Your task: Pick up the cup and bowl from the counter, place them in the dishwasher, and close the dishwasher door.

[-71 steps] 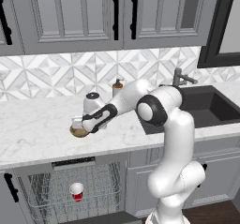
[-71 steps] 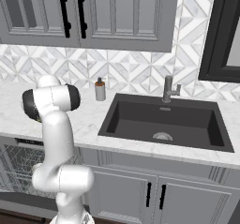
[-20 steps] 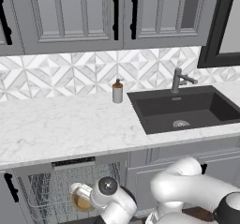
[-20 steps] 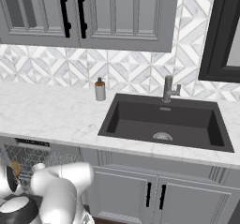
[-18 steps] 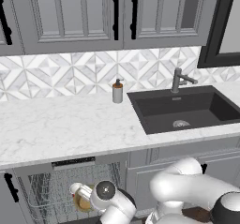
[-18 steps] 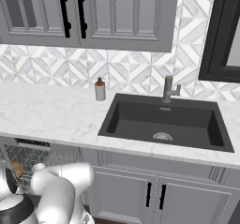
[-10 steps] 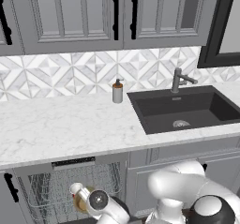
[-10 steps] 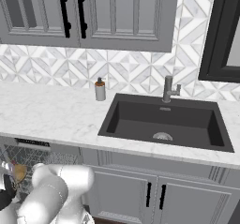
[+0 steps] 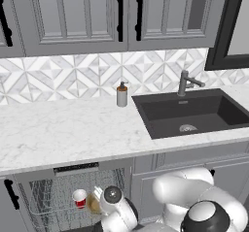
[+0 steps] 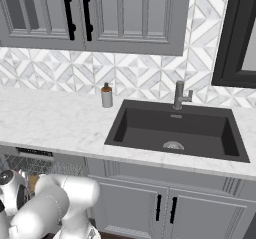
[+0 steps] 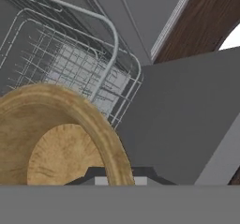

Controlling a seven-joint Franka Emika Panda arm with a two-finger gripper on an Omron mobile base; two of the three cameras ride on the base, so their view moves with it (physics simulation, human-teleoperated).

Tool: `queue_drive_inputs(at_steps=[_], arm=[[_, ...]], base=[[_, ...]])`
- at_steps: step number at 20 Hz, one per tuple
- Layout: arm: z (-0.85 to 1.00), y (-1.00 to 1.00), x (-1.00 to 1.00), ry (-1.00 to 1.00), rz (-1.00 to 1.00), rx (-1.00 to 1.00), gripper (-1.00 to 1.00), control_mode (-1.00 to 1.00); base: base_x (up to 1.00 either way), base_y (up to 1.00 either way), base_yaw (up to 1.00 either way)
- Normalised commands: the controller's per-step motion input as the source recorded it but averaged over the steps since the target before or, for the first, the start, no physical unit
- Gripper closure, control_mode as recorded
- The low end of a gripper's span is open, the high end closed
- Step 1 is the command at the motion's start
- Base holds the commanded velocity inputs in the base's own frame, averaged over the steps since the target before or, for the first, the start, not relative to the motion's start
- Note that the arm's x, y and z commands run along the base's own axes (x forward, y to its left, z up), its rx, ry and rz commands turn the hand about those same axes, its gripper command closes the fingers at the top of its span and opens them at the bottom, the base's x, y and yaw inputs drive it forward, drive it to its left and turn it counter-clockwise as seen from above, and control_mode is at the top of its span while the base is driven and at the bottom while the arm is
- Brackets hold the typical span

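While reaching low into the open dishwasher (image 9: 73, 169), holds the tan wooden bowl (image 11: 56, 138) by its rim, gripper (image 11: 118, 175) narrowed onto the rim's edge, one dark finger tip on either side of it at the bottom of the hand view. Seen there tilted, hollow toward the camera, with the grey wire rack (image 11: 89, 68) beyond it and the flat dark grey dishwasher door (image 11: 187, 124) lying open to the right. From the left base view, appears as a tan sliver (image 9: 93, 204) just beside the red cup (image 9: 79, 198), which stands upright in the rack (image 9: 48, 202), white rim up. Close to touching, though contact between the two cannot be made out. Just to the right of the bowl, the arm's wrist with its dark round joint (image 9: 113, 195), bent down below the counter edge.

From the right base view, a small patch of tan (image 10: 33, 182) beside the white arm, in front of the rack wires (image 10: 45, 169).

Above, the white marble counter (image 9: 63, 134) with a grey soap bottle (image 9: 122, 95) near the backsplash, just left of the black sink (image 9: 194, 112) and its faucet (image 9: 186, 82).
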Motion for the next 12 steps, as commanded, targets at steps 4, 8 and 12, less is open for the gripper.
queue_drive_inputs(at_steps=[4,8,12], arm=[[-0.42,-0.15,0.37,0.0,-0.06,0.01,1.0,-1.0],[-0.41,-0.19,0.47,0.02,-0.06,0.0,1.0,-1.0],[-0.17,-0.18,0.32,0.01,-0.09,0.0,1.0,-1.0]], base=[[0.0,0.0,0.0],[0.0,0.0,0.0],[0.0,0.0,0.0]])
